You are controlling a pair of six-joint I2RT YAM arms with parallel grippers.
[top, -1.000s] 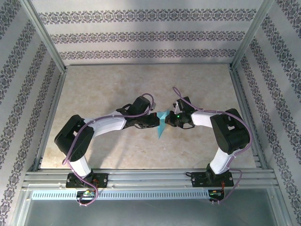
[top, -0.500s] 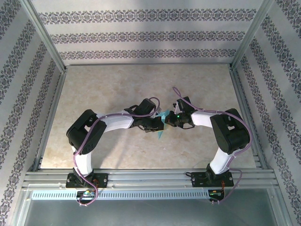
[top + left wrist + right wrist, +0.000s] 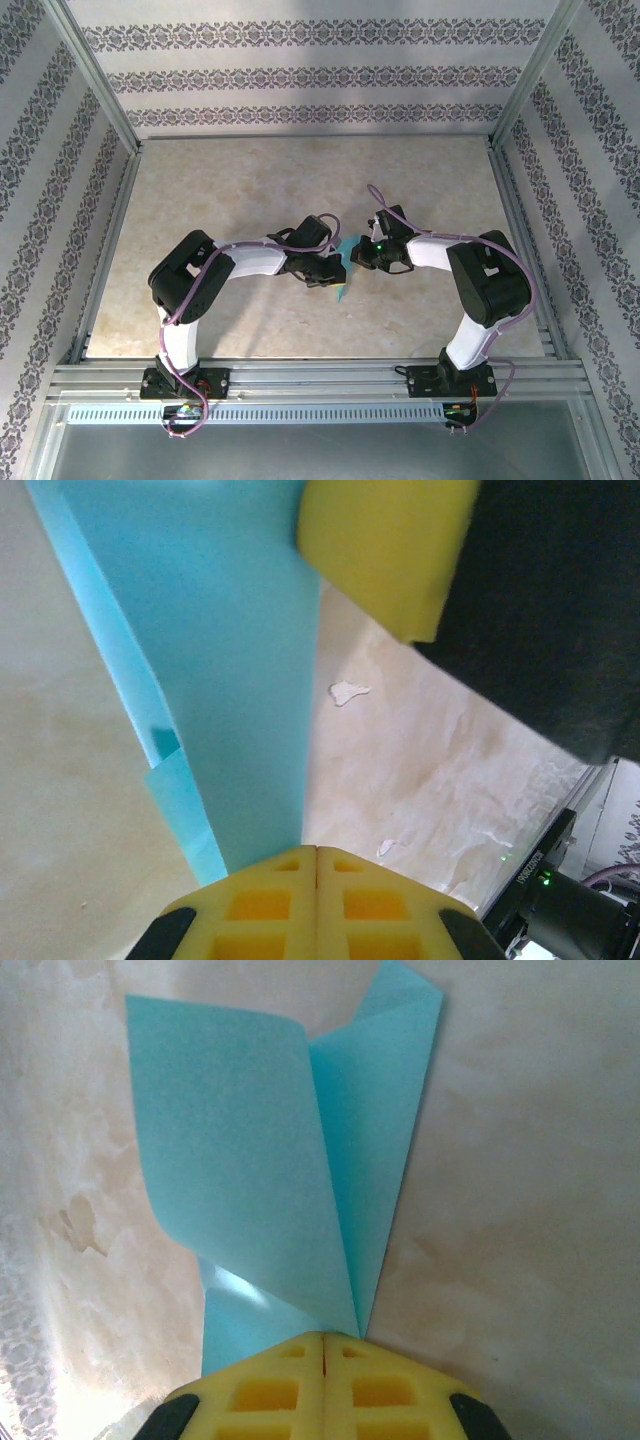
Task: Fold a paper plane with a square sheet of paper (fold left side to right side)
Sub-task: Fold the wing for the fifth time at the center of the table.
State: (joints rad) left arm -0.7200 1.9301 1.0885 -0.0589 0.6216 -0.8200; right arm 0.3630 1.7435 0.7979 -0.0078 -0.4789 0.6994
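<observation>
Mid-frame: paper (image 3: 344,288) pinched tight in right gripper, fully closed left gripper (image 3: 336,268) empty at the paper's edge; left side newly swung rightward, fold closing.

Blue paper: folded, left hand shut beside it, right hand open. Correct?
Not quite. The right hand is shut, not open. The right wrist view shows its yellow pads closed together with the blue paper pinched at their tips. The rest holds: the paper is folded, and the left hand is shut beside it.
</observation>
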